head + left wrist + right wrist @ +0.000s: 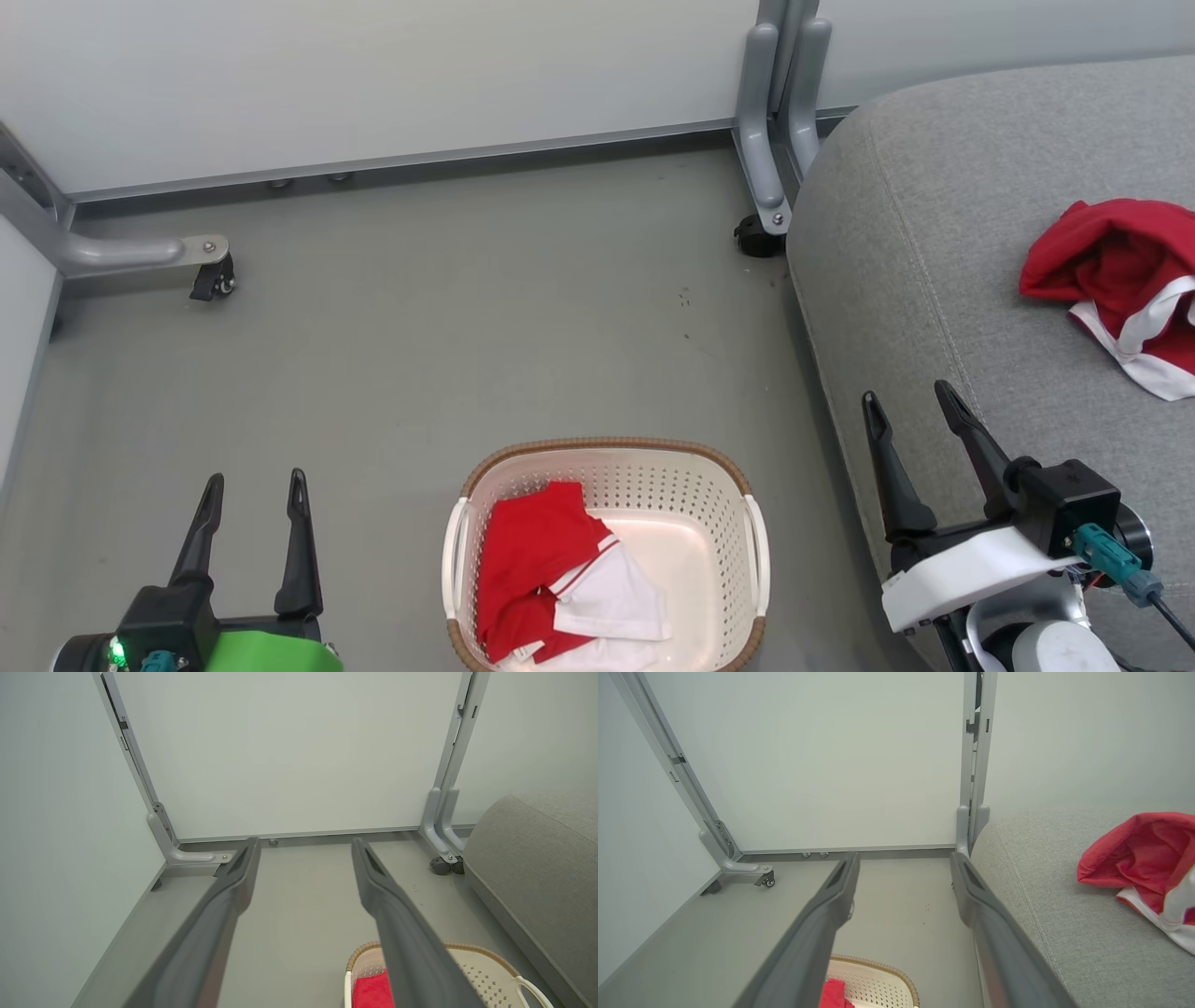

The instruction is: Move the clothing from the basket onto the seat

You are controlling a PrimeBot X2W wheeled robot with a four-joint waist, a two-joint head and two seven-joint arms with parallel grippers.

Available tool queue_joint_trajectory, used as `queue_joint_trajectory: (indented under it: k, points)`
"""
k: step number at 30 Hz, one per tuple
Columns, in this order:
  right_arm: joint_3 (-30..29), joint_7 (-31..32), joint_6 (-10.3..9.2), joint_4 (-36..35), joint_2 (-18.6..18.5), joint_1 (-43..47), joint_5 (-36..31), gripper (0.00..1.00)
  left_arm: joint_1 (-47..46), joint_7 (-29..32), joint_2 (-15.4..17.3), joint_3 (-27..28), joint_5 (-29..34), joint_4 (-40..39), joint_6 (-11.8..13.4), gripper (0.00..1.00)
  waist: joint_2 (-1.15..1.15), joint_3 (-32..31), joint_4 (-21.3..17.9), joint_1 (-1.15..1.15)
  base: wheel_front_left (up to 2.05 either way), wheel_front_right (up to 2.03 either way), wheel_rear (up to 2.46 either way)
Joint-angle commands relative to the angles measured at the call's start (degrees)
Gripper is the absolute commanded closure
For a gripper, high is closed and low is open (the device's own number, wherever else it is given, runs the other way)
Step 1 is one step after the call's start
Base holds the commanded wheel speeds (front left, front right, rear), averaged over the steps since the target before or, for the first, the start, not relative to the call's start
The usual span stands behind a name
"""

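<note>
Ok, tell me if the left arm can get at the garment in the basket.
Probably yes: the left tool is open, the basket is uncovered, and the garment lies exposed just to its right.

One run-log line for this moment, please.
left pincer open, empty | right pincer open, empty | first garment on seat | second garment in basket

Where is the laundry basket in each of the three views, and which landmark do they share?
Head view: the basket is at bottom centre, on the floor.
Left wrist view: bottom right, cut by the lower edge.
Right wrist view: bottom centre, cut by the lower edge.
Shared landmark: the grey seat, on the right in every view.
</note>
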Motion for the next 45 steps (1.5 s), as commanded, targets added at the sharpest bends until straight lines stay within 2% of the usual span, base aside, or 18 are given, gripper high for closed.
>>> queue_joint_trajectory:
  k: [1,15,20,32,45]
  points:
    - [0.0,0.2,0.01,-0.3,-0.2,0.5,0.2,0.00,0.5,-0.2,0.0,0.2,0.7,0.2,-0.1,0.00,0.00,-0.1,0.0,0.00,0.00,0.00,0.00]
    - [0.6,0.4,0.01,0.0,-0.2,0.0,-0.1,0.00,-0.3,-0.2,-1.3,1.0,1.6,1.0,-0.5,0.00,0.00,-0.3,0.2,0.00,0.00,0.00,0.00]
    - [0.1,0.2,0.01,-1.1,-0.2,-1.1,-0.2,0.00,-3.8,-0.2,-1.2,-1.4,4.4,2.0,-0.9,0.00,0.00,2.0,0.7,0.00,0.00,0.00,0.00]
    - [1.0,-1.1,0.01,-4.8,-0.2,-6.7,-1.2,0.00,-18.5,-0.1,-2.3,-12.8,10.6,15.3,-3.2,0.00,0.00,13.7,-1.0,0.00,0.00,0.00,0.00]
    - [4.6,-5.0,0.01,-5.1,-0.2,-15.0,-0.2,0.00,-34.3,1.5,-2.4,-23.3,16.5,34.3,-4.6,0.00,0.00,29.2,-6.6,0.00,0.00,0.00,0.00]
